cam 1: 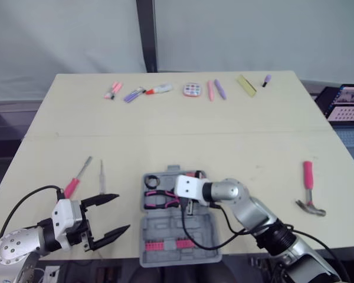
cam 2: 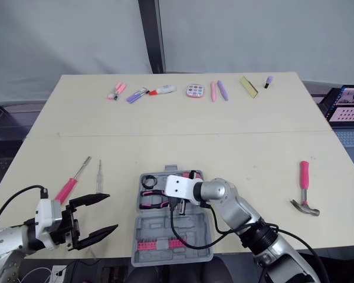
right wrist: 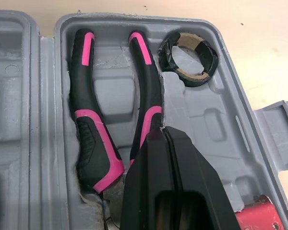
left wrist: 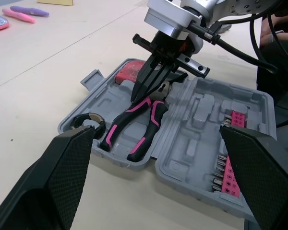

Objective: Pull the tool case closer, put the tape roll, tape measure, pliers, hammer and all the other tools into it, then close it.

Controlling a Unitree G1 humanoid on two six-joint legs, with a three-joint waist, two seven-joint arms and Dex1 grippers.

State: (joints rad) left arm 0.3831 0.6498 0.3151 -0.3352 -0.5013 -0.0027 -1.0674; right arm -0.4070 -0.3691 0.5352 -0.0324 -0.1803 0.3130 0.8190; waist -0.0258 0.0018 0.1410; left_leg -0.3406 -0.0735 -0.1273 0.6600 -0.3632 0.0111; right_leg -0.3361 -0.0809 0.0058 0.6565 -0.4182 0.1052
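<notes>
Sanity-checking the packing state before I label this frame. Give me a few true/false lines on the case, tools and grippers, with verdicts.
1. The pliers lie inside the case. True.
2. The hammer is packed in the case. False: it lies on the table, off to the robot's right of the case.
3. The left gripper is open and holds nothing. True.
4. The tape roll sits out on the table. False: it is in a corner of the case, beside the pliers' handle ends.
5. The case is closed. False: it lies open, with the right gripper down at the pliers.
</notes>
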